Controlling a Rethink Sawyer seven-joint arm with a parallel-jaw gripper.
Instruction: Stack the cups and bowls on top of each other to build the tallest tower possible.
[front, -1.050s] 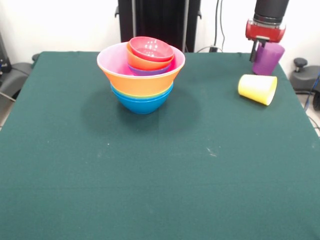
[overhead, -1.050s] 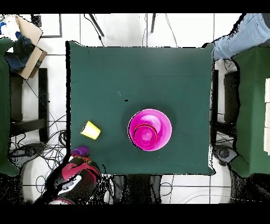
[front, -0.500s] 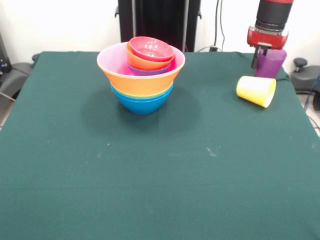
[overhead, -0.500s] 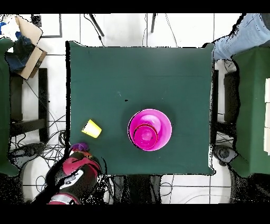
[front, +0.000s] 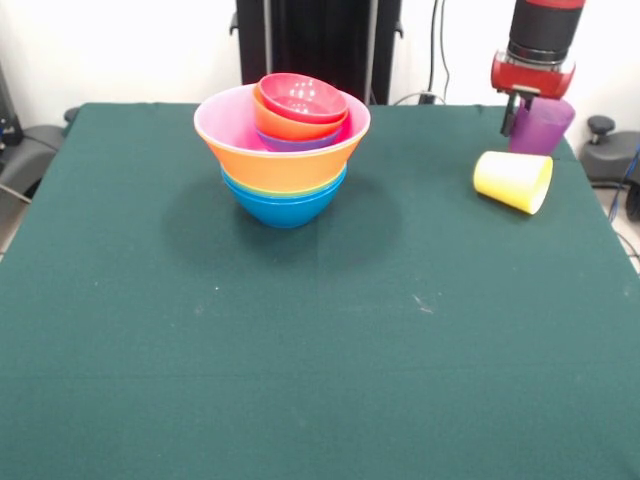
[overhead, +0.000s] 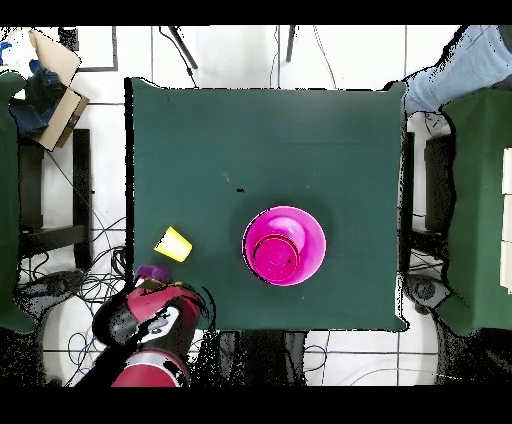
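Note:
The tower of nested bowls stands at the table's far middle: blue at the base, wide orange and pink above, small orange-red and crimson bowls on top. From overhead the tower shows pink. A yellow cup lies on its side at the far right, also seen from above. Just behind it the purple cup hangs upright at the table's corner, with my gripper shut on its rim; one dark finger shows on its left side. Overhead, the purple cup peeks out beside the arm's red head.
The green table stretches wide in front of the tower. In the overhead view a person's sleeve shows at the top right, a cardboard box at the top left, and another green-covered table at the right.
The purple cup was in my gripper a second ago and still hangs there. The arm shifted slightly away from the table's corner. The yellow cup rolled a little.

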